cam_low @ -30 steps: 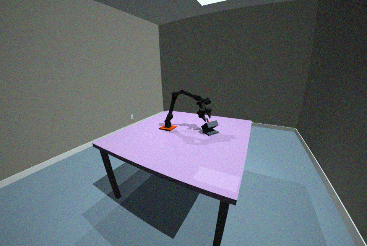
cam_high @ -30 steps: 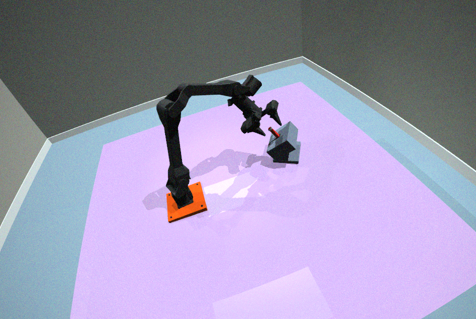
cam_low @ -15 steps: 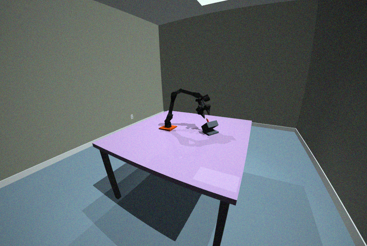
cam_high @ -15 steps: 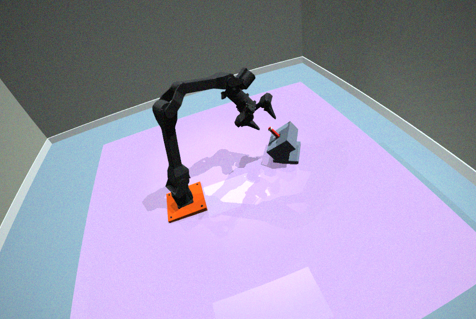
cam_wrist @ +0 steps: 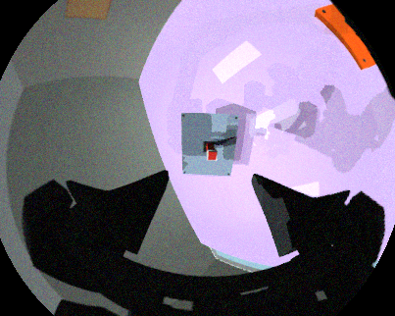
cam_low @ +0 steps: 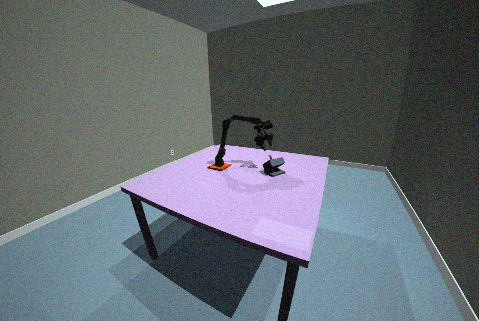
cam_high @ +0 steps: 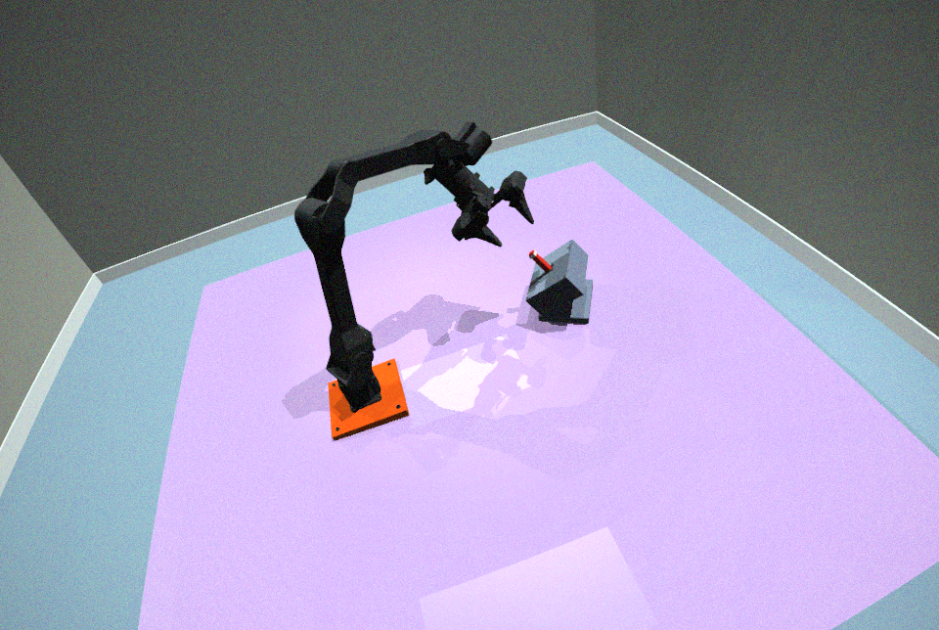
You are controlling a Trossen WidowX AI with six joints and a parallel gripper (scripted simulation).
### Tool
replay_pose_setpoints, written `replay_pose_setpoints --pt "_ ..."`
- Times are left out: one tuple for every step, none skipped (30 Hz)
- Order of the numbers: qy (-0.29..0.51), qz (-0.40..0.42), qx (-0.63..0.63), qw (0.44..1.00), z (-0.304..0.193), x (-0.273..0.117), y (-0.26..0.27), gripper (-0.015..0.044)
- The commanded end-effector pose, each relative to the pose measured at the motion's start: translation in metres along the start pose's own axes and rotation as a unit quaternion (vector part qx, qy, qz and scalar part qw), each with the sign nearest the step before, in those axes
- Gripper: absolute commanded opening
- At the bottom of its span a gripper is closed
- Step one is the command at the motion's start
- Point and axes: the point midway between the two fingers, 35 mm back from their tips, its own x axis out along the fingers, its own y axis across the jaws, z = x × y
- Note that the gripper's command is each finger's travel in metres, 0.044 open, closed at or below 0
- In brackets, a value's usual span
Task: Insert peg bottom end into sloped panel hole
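Your tool (cam_high: 516,234) (cam_low: 269,148) (cam_wrist: 212,177) is wide apart, w/ nothing in it; peg (cam_high: 540,260) (cam_low: 271,156) (cam_wrist: 212,155) juts from the panel (cam_high: 571,265) (cam_low: 277,162) (cam_wrist: 195,164) ahead, so back off along its axis.

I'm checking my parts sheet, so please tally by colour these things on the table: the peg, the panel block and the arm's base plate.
Red: 1, the peg
Grey: 1, the panel block
Orange: 1, the base plate
Total: 3
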Motion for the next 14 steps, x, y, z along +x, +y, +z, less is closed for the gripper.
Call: replay_pose_setpoints --pt "-0.001 0.000 0.000 1.000 0.000 -0.006 0.000 0.0440" --pt "-0.001 0.000 0.000 1.000 0.000 -0.008 0.000 0.0440" --pt "-0.001 0.000 0.000 1.000 0.000 -0.010 0.000 0.0440" --pt "-0.001 0.000 0.000 1.000 0.000 -0.012 0.000 0.0440" --pt "-0.001 0.000 0.000 1.000 0.000 -0.014 0.000 0.0440" --pt "-0.001 0.000 0.000 1.000 0.000 -0.015 0.000 0.0440" --pt "-0.001 0.000 0.000 1.000 0.000 -0.017 0.000 0.0440" --pt "-0.001 0.000 0.000 1.000 0.000 -0.018 0.000 0.0440" --pt "-0.001 0.000 0.000 1.000 0.000 -0.018 0.000 0.0440" --pt "-0.001 0.000 0.000 1.000 0.000 -0.018 0.000 0.0440" --pt "-0.001 0.000 0.000 1.000 0.000 -0.018 0.000 0.0440" --pt "-0.001 0.000 0.000 1.000 0.000 -0.018 0.000 0.0440" --pt "-0.001 0.000 0.000 1.000 0.000 -0.018 0.000 0.0440" --pt "-0.001 0.000 0.000 1.000 0.000 -0.018 0.000 0.0440"
